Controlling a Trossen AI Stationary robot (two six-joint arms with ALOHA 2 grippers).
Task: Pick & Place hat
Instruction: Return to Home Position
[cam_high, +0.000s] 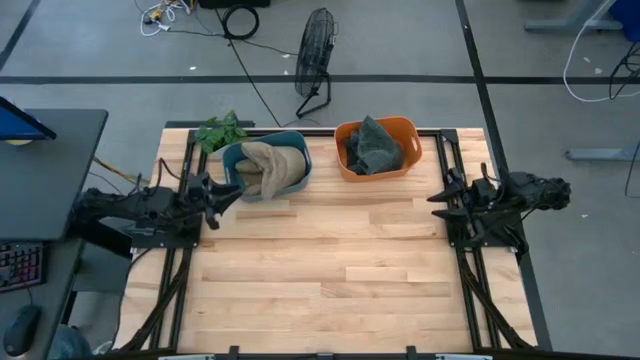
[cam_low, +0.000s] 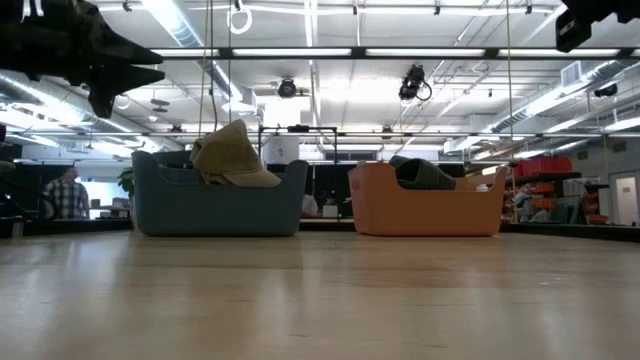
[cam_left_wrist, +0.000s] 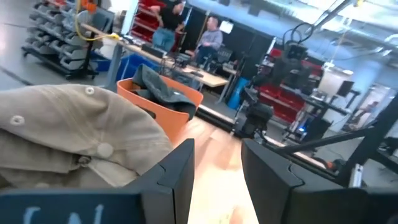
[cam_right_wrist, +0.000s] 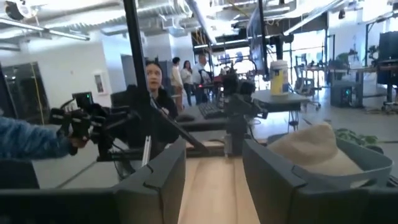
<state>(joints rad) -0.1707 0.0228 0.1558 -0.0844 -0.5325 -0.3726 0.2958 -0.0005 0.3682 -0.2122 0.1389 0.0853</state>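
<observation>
A tan hat (cam_high: 270, 166) lies in the blue-grey basket (cam_high: 232, 160) at the table's far side, its crown hanging over the rim; it also shows in the low view (cam_low: 232, 155) and the left wrist view (cam_left_wrist: 68, 134). A dark grey-green hat (cam_high: 374, 146) lies in the orange basket (cam_high: 400, 128) beside it. My left gripper (cam_high: 232, 192) is open and empty at the table's left edge, just near of the blue-grey basket. My right gripper (cam_high: 440, 197) is open and empty at the table's right edge.
A green plant (cam_high: 220, 131) sits at the far left corner behind the blue-grey basket. Black frame rails run along the table's left and right sides. The wooden tabletop (cam_high: 340, 270) stretches between the arms toward the near edge. People stand in the room beyond.
</observation>
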